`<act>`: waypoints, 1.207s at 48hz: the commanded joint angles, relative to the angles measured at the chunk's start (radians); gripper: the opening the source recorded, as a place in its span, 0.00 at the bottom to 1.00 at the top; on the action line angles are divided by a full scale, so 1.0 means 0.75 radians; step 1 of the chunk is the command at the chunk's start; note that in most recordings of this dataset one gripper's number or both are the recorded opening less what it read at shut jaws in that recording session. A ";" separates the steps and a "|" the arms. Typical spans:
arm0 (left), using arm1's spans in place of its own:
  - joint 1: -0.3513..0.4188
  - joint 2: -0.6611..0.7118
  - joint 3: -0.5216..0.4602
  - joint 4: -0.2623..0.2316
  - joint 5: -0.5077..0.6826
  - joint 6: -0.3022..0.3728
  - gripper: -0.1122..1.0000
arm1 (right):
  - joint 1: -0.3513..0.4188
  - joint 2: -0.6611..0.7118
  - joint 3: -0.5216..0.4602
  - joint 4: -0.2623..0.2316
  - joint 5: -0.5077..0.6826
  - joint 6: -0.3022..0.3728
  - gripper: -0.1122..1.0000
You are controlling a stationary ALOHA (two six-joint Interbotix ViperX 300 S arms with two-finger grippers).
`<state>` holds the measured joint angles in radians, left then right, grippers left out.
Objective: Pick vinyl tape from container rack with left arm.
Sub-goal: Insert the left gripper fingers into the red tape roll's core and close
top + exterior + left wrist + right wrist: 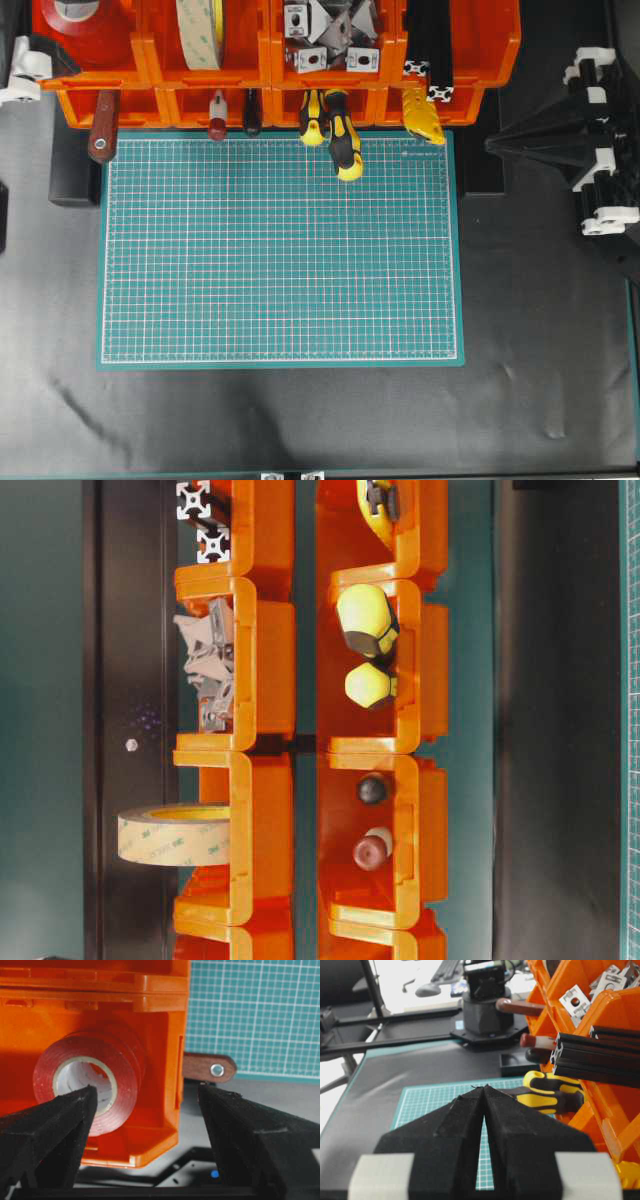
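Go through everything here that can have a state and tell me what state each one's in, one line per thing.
vinyl tape: lying on its side in its orange bin, not gripped.
left gripper: fingers open, one tip in front of the tape's core.
right gripper: fingers shut, empty, parked off the mat.
container rack: upright, bins stocked.
cream tape roll: standing on edge in its bin.
cutting mat: flat, bare.

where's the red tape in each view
Overhead: red tape in the rack's top-left bin, cut by the picture's top edge.
Table-level: not in it.
Left wrist: centre-left, in the orange bin, between the open fingers.
Right wrist: not in it.
Shared landmark: the orange rack, in all four views.
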<state>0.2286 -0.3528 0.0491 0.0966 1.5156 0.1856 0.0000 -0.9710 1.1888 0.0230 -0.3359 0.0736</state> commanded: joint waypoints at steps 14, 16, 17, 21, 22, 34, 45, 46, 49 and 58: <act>0.041 -0.012 0.096 0.002 -0.112 0.002 0.80 | 0.000 0.002 -0.029 0.002 -0.012 0.002 0.10; 0.043 -0.012 0.096 0.002 -0.119 0.002 0.80 | 0.000 0.000 -0.029 0.002 -0.012 0.002 0.10; 0.041 -0.012 0.094 0.002 -0.119 0.002 0.80 | 0.000 -0.002 -0.029 0.002 -0.010 0.002 0.10; 0.041 -0.012 0.096 0.002 -0.117 0.002 0.80 | 0.000 -0.010 -0.029 0.002 -0.010 0.002 0.10; 0.039 -0.014 0.096 0.002 -0.117 0.002 0.80 | 0.000 -0.012 -0.029 0.002 -0.010 0.002 0.10; 0.041 -0.012 0.106 0.002 -0.106 0.008 0.77 | 0.000 -0.037 -0.029 0.002 0.004 -0.002 0.10; 0.041 -0.014 0.104 0.002 -0.100 0.018 0.38 | 0.000 -0.037 -0.027 0.002 0.008 -0.002 0.10; 0.041 -0.014 0.104 0.002 -0.100 0.020 0.32 | -0.002 -0.037 -0.027 0.002 0.008 0.000 0.10; 0.041 -0.012 0.100 0.002 -0.100 0.020 0.26 | 0.000 -0.037 -0.027 0.002 0.008 0.000 0.10; 0.041 -0.010 0.088 0.002 -0.100 0.020 0.26 | -0.002 -0.037 -0.027 0.002 0.008 0.000 0.10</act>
<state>0.2577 -0.3513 0.1411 0.0951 1.4435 0.2010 0.0000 -1.0032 1.1904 0.0230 -0.3298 0.0736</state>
